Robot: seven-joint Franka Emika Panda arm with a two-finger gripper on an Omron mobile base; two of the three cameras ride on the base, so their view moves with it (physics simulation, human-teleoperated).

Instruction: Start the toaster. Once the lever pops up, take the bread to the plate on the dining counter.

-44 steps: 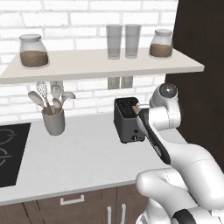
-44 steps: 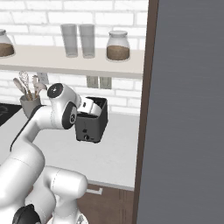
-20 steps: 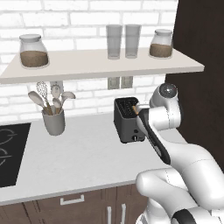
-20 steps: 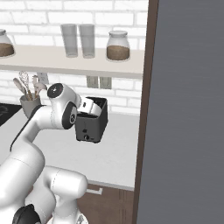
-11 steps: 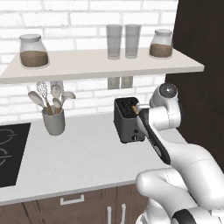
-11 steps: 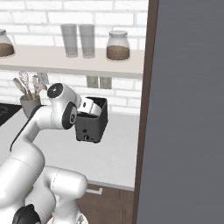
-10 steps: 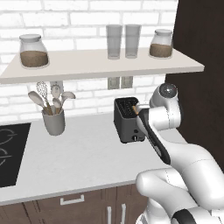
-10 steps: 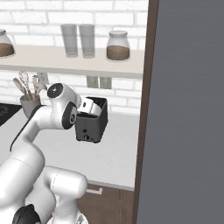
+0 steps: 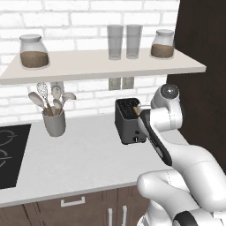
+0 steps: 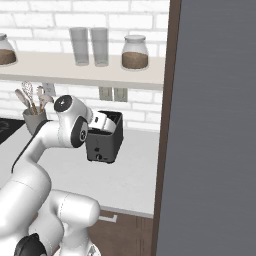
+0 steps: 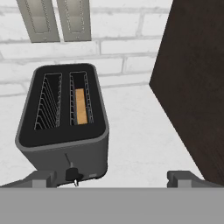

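Observation:
The dark grey two-slot toaster (image 9: 129,123) (image 10: 105,145) stands on the white worktop by the brick wall. From above, the toaster (image 11: 65,127) has the tan bread (image 11: 81,106) sunk in its right slot, while the left slot is empty. Its small lever knob (image 11: 72,174) sits low on the near narrow face. My gripper (image 11: 113,179) hovers above and just in front of the toaster, open wide, its fingertips (image 11: 43,179) spread to either side with nothing between them. My hand (image 9: 143,109) (image 10: 102,121) is higher than the toaster's top. The plate and the dining counter are out of view.
A tall dark cabinet side (image 9: 201,48) (image 11: 197,87) rises close to the right of the toaster. A grey utensil holder (image 9: 54,122) and a black cooktop (image 9: 9,154) lie to the left. A shelf (image 9: 101,66) above carries jars and glasses.

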